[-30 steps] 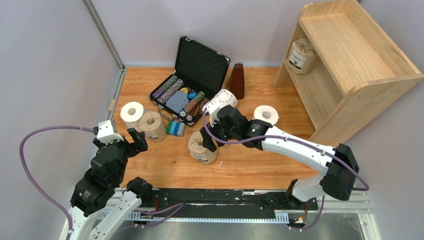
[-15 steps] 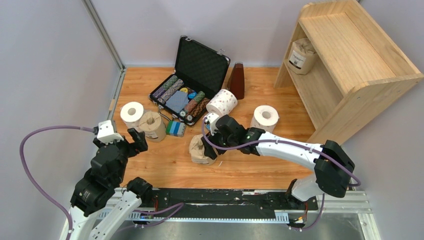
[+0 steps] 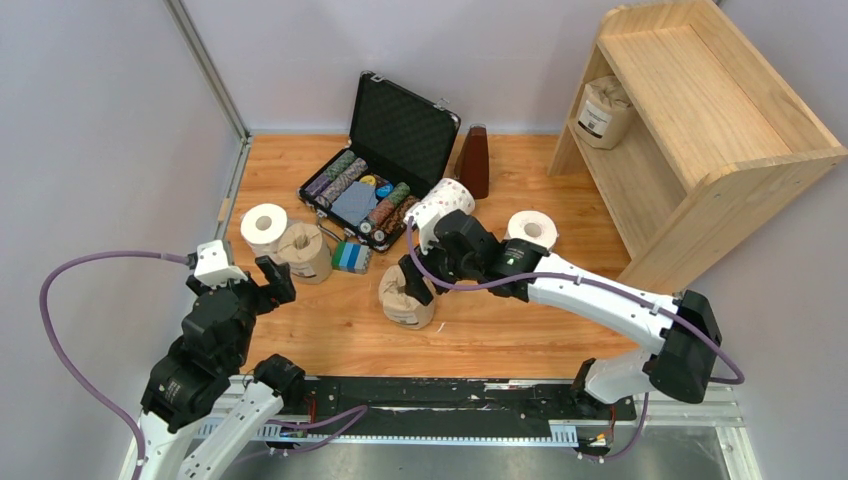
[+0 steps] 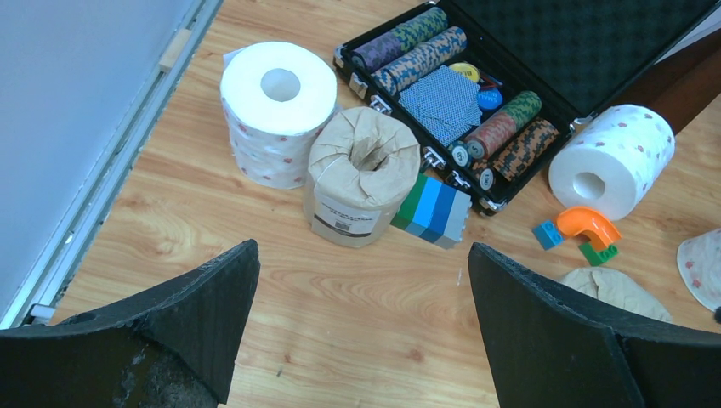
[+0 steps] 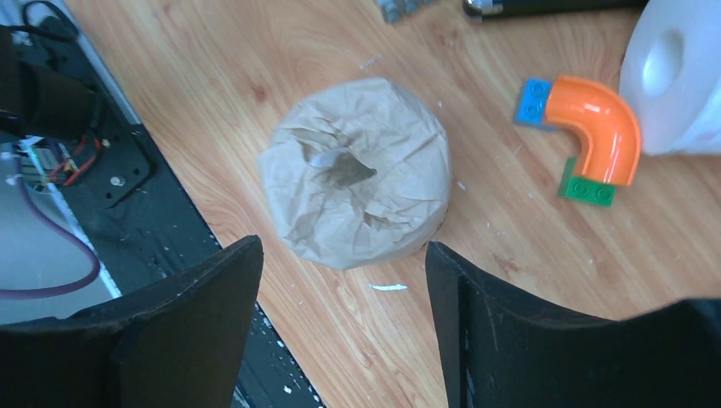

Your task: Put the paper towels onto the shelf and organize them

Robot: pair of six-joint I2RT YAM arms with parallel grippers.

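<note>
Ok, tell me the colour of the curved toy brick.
Orange; the curved brick shows best in the right wrist view.

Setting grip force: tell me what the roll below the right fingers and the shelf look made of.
Roll: tan paper wrap, matte and crumpled, gathered in folds on top; likely soft. Shelf: pale wood, smooth, faint grain; solid or veneer, cannot tell.

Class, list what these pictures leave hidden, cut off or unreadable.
Top view: the right arm covers part of the tan paper-wrapped roll on the table.
Top view: the light wooden shelf has a top board that hides most of its inside.
Right wrist view: the white paper roll is cut by the frame edge.
</note>
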